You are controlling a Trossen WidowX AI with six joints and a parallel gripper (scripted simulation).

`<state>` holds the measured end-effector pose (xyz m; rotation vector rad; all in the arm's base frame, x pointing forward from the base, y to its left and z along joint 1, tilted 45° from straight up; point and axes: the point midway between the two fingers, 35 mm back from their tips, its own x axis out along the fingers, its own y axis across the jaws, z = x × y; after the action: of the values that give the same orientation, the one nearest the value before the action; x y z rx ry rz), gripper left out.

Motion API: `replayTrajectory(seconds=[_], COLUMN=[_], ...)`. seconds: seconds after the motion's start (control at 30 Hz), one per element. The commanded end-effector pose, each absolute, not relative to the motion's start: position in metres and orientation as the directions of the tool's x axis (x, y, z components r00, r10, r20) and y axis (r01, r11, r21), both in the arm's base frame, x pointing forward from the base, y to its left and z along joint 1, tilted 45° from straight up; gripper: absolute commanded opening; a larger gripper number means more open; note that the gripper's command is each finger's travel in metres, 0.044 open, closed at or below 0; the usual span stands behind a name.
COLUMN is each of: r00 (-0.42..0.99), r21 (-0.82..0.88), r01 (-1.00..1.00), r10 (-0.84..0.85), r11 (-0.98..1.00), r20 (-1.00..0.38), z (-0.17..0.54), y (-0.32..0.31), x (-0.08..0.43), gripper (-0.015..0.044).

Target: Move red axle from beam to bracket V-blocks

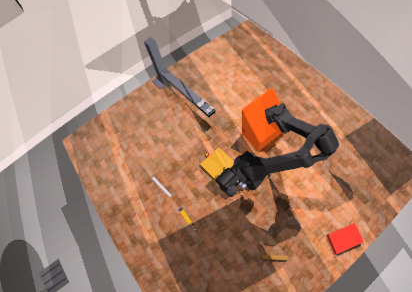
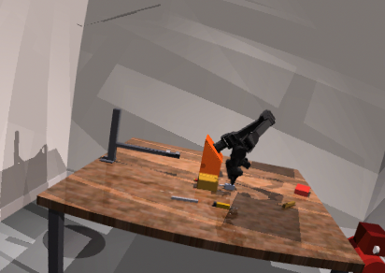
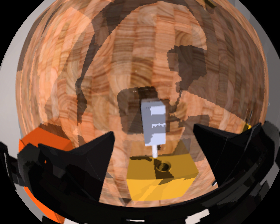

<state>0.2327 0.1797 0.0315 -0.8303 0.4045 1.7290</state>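
Observation:
The yellow beam (image 1: 218, 163) (image 2: 207, 182) (image 3: 160, 187) is a block on the table with a round hole in its upper face. A small red end, seemingly the axle (image 1: 207, 155), shows at its far side; the rest is hidden. A grey tool with a thin pin (image 2: 229, 187) (image 3: 154, 117) is beside the beam, its pin toward it; whether they touch is unclear. My gripper (image 2: 233, 181) (image 3: 155, 132) is open, its fingers apart on either side of the tool. The dark bracket (image 1: 182, 88) (image 2: 145, 149) carries light V-blocks (image 1: 203, 105) at its end.
An orange slanted panel (image 1: 260, 119) (image 2: 210, 158) stands by the arm's base, behind the beam. A pale rod (image 1: 162, 187) (image 2: 184, 199), a yellow-handled tool (image 1: 186, 216) (image 2: 222, 206), a brass-coloured bar (image 1: 275, 257) (image 2: 289, 205) and a red block (image 1: 345, 238) (image 2: 302, 190) lie on the table.

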Motion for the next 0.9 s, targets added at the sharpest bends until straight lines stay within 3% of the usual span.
replayTrajectory(seconds=[0.0, 0.4, 0.6, 0.87], r00=[-0.133, -0.133, -0.122, -0.126], r21=[-0.145, -0.145, -0.129, -0.094], r01=[-0.935, -0.935, -0.944, -0.956], r10=[0.698, 0.697, 0.683, 0.679], r11=[-0.324, -0.324, -0.304, -0.277], r20=[-0.704, -0.705, -0.72, -0.723], z=[0.038, 0.056, 0.029, -0.046], y=[0.174, 0.156, 0.138, 0.065], x=[0.234, 0.237, 0.26, 0.3], gripper=[0.044, 0.044, 0.044, 0.044])
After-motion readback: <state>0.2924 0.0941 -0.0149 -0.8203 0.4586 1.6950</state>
